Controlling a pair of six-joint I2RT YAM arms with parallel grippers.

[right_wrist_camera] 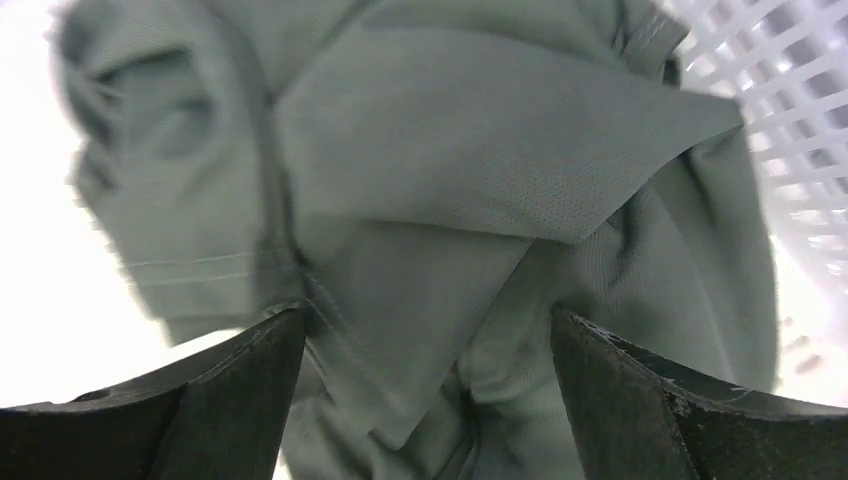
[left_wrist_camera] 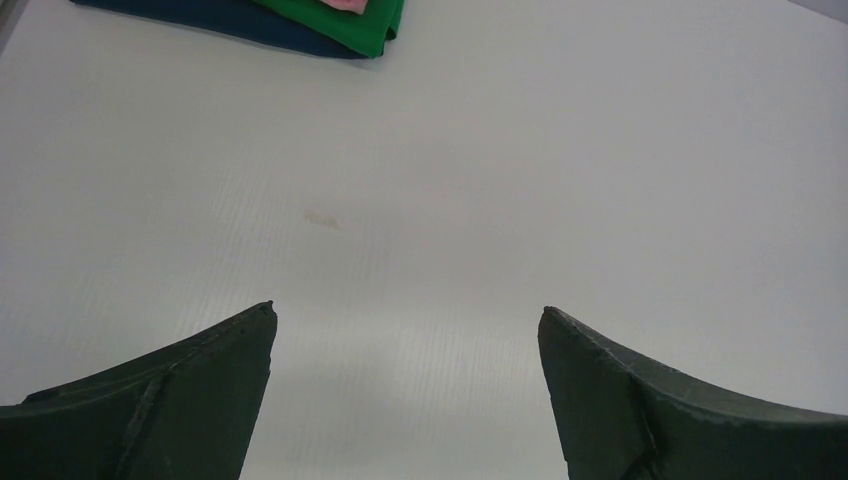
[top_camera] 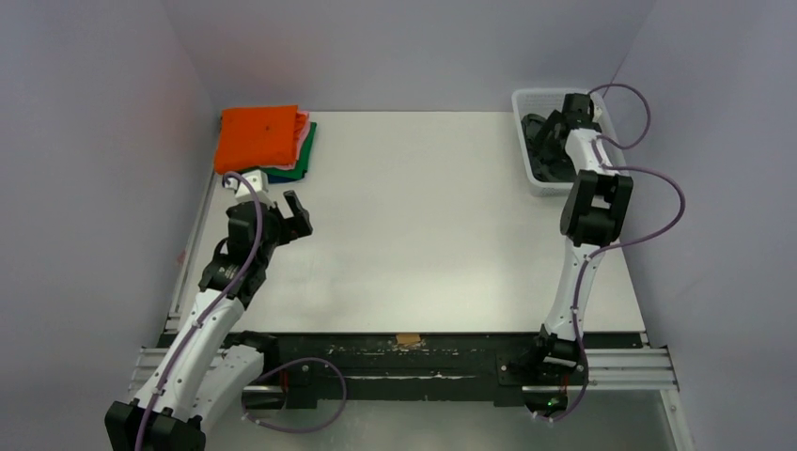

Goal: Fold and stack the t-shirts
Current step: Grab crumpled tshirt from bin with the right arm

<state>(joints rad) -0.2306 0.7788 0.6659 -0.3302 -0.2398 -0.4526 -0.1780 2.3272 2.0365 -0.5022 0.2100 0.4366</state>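
A stack of folded t-shirts lies at the table's far left corner, orange on top, pink, green and dark blue beneath; the green and blue edges show in the left wrist view. My left gripper is open and empty over bare table just in front of the stack; its jaws stand wide apart. The crumpled charcoal-grey t-shirt lies in the white mesh basket. My right gripper is down in the basket, open, its jaws either side of the shirt's folds.
The white table runs between the two arms. The basket's mesh wall is close to the right gripper on its right side. Grey walls enclose the table at back and sides.
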